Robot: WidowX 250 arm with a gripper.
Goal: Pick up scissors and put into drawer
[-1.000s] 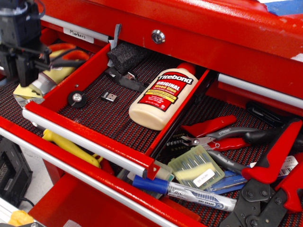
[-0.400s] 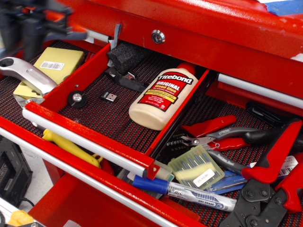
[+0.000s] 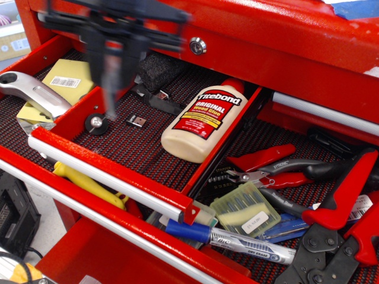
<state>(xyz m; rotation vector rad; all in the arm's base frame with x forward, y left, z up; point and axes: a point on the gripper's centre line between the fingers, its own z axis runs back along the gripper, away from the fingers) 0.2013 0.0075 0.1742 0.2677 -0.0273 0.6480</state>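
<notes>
The hand (image 3: pixel 112 71) hangs blurred at the upper left of the frame, above the near-left end of the drawer (image 3: pixel 106 167); a pale streak below it looks like the scissors (image 3: pixel 110 89), blades pointing down, so it seems clenched on them, though the blur leaves doubt; the carrying step looks nearly done; next, lower onto bare liner left of the glue bottle (image 3: pixel 201 121) and let go.

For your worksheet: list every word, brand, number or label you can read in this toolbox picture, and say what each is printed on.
"Titebond ORIGINAL Wood Glue": glue bottle in the drawer.
"BIC" and "DRY ERASE": marker.
Too small to read: barcode sticker on the yellow pad, white label on the clear bit case, and the glue bottle's fine print.
</notes>
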